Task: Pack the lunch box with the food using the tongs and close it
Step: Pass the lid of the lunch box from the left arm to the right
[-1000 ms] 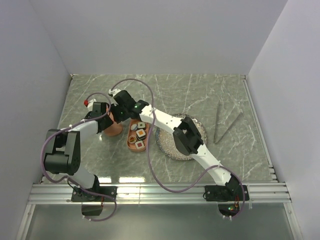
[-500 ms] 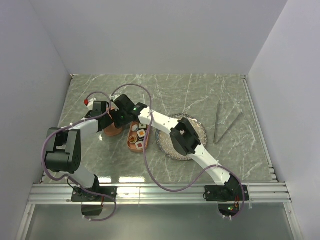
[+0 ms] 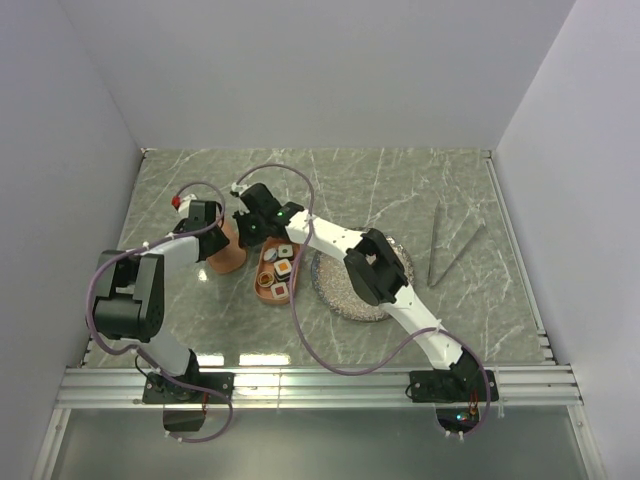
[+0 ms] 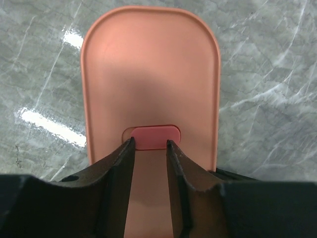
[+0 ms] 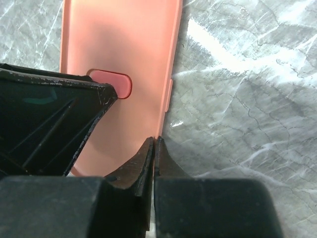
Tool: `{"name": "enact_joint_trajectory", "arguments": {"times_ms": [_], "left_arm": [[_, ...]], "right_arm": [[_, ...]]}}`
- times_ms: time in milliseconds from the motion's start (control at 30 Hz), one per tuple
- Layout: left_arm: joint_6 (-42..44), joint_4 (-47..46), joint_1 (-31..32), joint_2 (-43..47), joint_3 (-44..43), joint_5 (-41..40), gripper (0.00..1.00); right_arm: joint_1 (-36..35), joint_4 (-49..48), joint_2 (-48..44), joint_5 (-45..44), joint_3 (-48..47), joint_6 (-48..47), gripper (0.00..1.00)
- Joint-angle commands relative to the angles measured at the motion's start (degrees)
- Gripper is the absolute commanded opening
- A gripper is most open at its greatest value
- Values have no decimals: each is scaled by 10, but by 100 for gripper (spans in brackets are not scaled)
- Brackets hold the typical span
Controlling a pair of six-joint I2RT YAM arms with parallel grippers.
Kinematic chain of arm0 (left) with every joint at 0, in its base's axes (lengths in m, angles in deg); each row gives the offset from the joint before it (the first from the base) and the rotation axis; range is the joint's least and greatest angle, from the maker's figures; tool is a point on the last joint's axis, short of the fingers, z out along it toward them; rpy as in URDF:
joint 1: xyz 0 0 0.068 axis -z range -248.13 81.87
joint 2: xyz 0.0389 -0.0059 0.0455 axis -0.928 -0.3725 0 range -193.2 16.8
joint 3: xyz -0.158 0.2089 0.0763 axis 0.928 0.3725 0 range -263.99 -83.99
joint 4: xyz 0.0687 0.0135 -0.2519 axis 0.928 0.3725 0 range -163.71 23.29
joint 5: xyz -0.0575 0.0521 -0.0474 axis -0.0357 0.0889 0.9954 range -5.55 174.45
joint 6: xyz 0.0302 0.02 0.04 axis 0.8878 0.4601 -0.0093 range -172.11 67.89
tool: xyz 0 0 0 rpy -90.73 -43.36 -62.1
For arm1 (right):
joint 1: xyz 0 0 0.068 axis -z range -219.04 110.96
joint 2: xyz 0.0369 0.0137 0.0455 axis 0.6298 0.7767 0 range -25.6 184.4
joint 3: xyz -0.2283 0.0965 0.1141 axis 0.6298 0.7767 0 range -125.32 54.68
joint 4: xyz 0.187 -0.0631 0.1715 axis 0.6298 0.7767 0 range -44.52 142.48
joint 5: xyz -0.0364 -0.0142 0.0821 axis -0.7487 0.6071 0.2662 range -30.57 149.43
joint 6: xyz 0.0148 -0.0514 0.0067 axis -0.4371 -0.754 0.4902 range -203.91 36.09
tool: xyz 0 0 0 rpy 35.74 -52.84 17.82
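The salmon lid with its red tab lies left of the lunch box. The box holds several pieces of food. My left gripper is over the lid, jaws apart, its tips at the near edge of the tab with bare lid showing between them. My right gripper is shut, its tips pressed together right on the lid's right rim. One of the left fingers shows beside it. From above, the left gripper and right gripper sit close together. The tongs lie far right, untouched.
The speckled grey plate sits just right of the lunch box, partly under the right arm. White walls close in the marble table at the back and both sides. A purple cable loops over the right arm.
My right gripper has gone from open to shut at the lid's rim after shifting slightly beside the left gripper. The left gripper has stayed over the lid.
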Motion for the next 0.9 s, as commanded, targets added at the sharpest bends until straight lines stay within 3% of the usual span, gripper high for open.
{"name": "enact_joint_trajectory", "arguments": {"times_ms": [0,233,533,867], "left_arm": [[-4,21,4,-7,9,18,38],[-7,26,11,68,31,-42,37],[-5,-45,17,267,115,-71,39],[-11,-49,25,329,147,-88,39]], "right_arm": [[-16,5,-15,10,29,-4,0],[-15,-20,-49,-11,74,3,0],[-16,-85,-132,-54,147,21,0],[-15,-100,-168,-91,140,43,0]]}}
